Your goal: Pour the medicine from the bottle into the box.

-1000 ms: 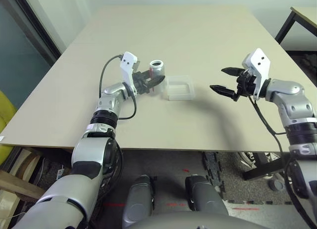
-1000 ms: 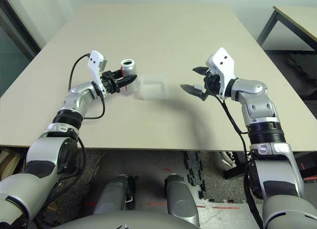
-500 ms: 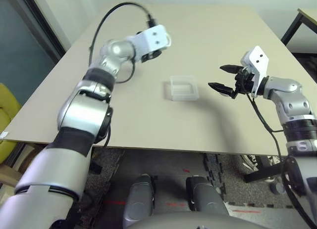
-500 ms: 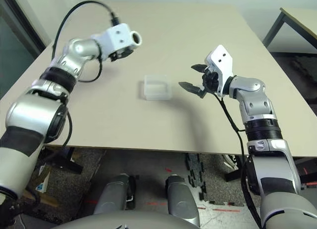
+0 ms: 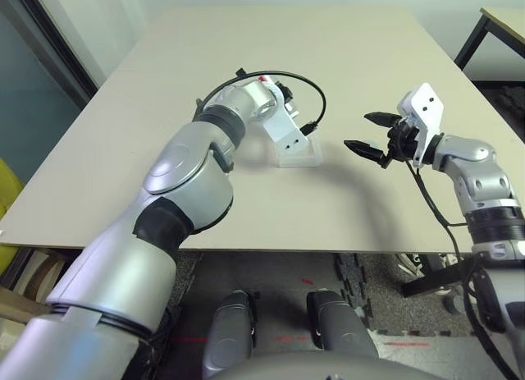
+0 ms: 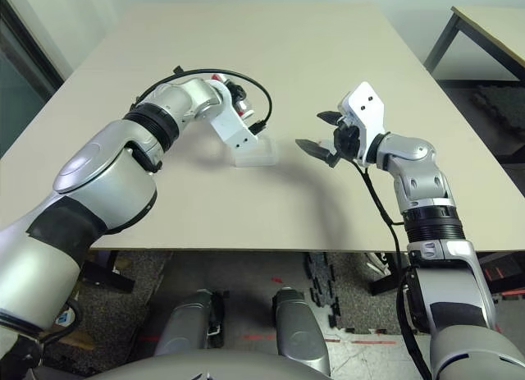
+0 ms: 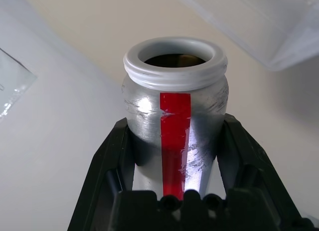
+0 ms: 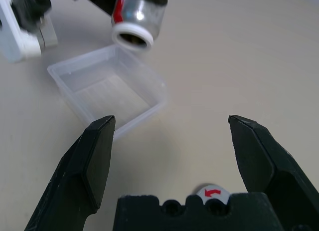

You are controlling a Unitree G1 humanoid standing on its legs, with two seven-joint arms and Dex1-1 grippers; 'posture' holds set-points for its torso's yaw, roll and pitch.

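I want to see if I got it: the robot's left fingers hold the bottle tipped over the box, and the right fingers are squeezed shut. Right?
Almost. The left fingers do hold the bottle, tipped over the box. But the right fingers are not squeezed shut: the right wrist view shows them spread wide apart with nothing between them.

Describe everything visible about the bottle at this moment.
The bottle is a small silver-grey cylinder, metallic-looking, with a red stripe down its side and a white ribbed rim around an open, dark mouth. No cap is on it. The left tool is shut on its body, one black finger on each side. It is held off the table and tipped, its mouth angled down over the far edge of the clear box. Nothing is seen falling from it.
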